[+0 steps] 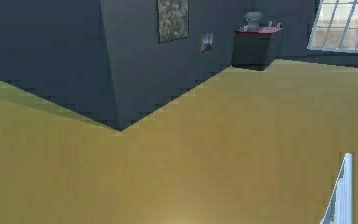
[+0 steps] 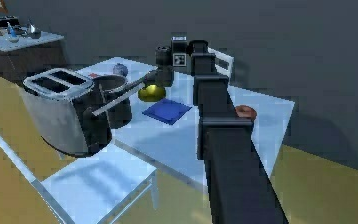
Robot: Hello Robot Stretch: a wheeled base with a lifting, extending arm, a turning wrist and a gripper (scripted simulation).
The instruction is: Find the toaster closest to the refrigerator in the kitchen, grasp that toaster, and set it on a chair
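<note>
Toaster (image 2: 62, 110) hanging from gripper (image 2: 115, 100) at nine o'clock, clear of white chair (image 2: 107, 190) at seven o'clock, presumably poised for lowering there. Cannot tell pincer's state.

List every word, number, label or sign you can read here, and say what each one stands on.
No text can be read anywhere.
Framed picture: too blurred to show any letters.
White squares: black marks, not words or numbers.
Toaster: no label or print to be made out.
</note>
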